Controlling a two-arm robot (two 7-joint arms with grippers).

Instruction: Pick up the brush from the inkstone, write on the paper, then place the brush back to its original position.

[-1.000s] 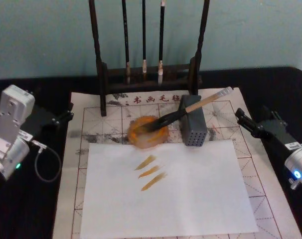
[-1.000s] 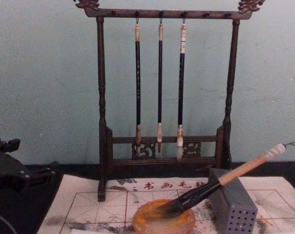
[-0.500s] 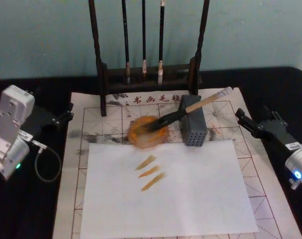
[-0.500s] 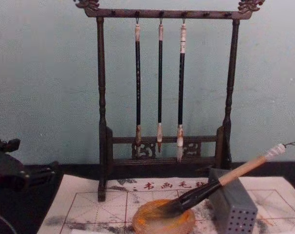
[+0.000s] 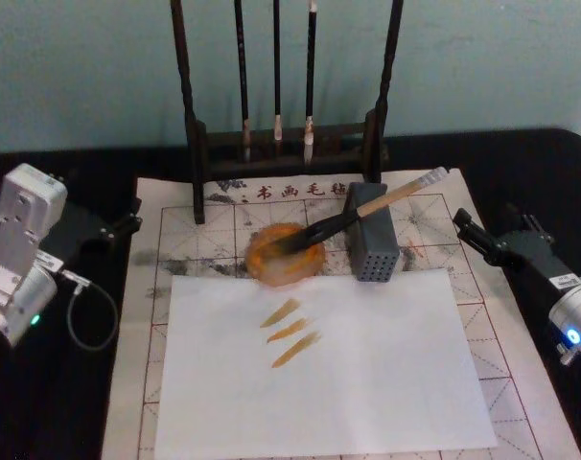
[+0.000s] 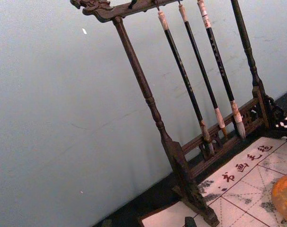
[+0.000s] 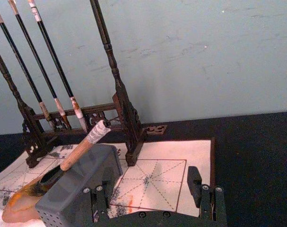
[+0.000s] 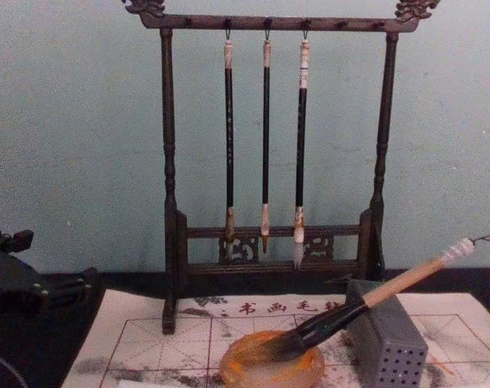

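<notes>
Nothing is moving since the earlier frames: arms, brush and inkstone are all sitting where they were.

Head view: the left gripper [image 5: 127, 222] is parking over the black table [image 5: 80, 402] off the left edge of the paper [image 5: 223, 220]; I can't tell how its fingers are set. The right gripper [image 5: 466, 230] is parking off the paper's right edge, fingers spread, gripping nothing. The brush [image 5: 367, 206] is lying slanted, bristles in the inkstone [image 5: 286, 254], handle leaning on the top of the grey block [image 5: 372, 244], just right of the inkstone. A plain white sheet [image 5: 367, 383] is lying over the near part of the paper, carrying three orange strokes [image 5: 289, 332]. The rack [image 5: 286, 144] with three thin brushes [image 5: 276, 67] is standing at the paper's far edge.

Left wrist view: the rack [image 6: 148, 94], its hanging brushes [image 6: 200, 80] and the paper's red characters [image 6: 247, 161] are showing, plus the inkstone's edge [image 6: 285, 196].

Right wrist view: both right fingers [image 7: 194, 182] are standing well apart, nothing between them. The brush [image 7: 82, 149] is resting across the block [image 7: 82, 189], white-wrapped end up, tip down in the inkstone [image 7: 25, 203].

Chest view: the brush [image 8: 366, 303] is slanting up to the right from the inkstone [image 8: 269, 364] over the block [image 8: 390, 343]. The left gripper [image 8: 10, 279] is sitting low at the left edge.
</notes>
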